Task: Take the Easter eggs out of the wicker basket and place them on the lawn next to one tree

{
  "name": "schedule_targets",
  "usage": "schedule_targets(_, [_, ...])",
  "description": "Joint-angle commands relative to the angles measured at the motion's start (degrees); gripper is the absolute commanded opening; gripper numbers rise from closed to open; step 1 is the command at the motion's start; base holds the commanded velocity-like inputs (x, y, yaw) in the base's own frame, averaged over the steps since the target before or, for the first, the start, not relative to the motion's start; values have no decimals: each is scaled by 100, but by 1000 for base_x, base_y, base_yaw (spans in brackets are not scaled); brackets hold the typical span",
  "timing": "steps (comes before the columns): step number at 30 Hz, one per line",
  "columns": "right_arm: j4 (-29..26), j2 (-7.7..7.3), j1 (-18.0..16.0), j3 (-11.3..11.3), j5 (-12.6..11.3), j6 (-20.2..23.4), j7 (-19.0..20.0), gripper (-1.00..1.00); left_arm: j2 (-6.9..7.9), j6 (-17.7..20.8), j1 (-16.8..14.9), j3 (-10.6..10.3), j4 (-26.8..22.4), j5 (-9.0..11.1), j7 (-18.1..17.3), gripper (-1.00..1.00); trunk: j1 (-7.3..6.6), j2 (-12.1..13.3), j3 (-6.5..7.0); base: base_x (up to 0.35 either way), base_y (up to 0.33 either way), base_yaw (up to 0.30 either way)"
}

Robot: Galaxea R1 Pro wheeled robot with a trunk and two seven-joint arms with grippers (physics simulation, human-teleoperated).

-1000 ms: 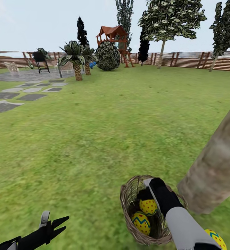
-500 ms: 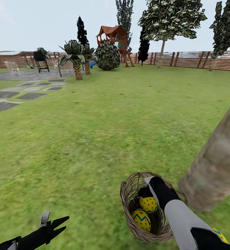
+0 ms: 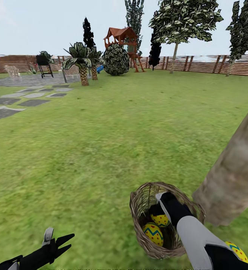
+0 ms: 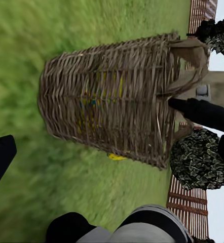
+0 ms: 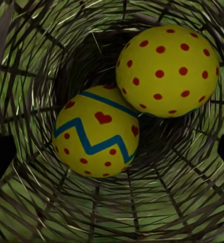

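At lower right of the head view, the right gripper point(image 3: 162, 204) reached spread-fingered into the basket point(image 3: 139, 210) beside the tree point(image 3: 232, 176). Two eggs point(image 5: 94, 132) lay inside; another egg point(image 3: 237, 252) rested on grass. Next likely came pinching one. The left gripper point(image 3: 58, 240) hung spread.

No readable text, labels, brands or numbers anywhere.
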Motion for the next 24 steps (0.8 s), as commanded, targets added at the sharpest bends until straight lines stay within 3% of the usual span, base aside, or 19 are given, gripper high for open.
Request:
schedule_targets(1, [-7, 6, -9, -41, 63, 19, 43, 100, 5, 55, -4, -35, -1, 53, -9, 100, 22, -44, -24, 0, 0, 0])
schedule_targets(19, [-1, 47, -20, -42, 70, 6, 91, 100, 5, 55, -4, -35, -1, 53, -13, 100, 417, -766, -347, 0, 0, 0])
schedule_targets(24, [-1, 50, -20, -42, 70, 6, 102, 100, 5, 55, -4, -35, -1, 53, -13, 100, 430, -774, -457, 0, 0, 0])
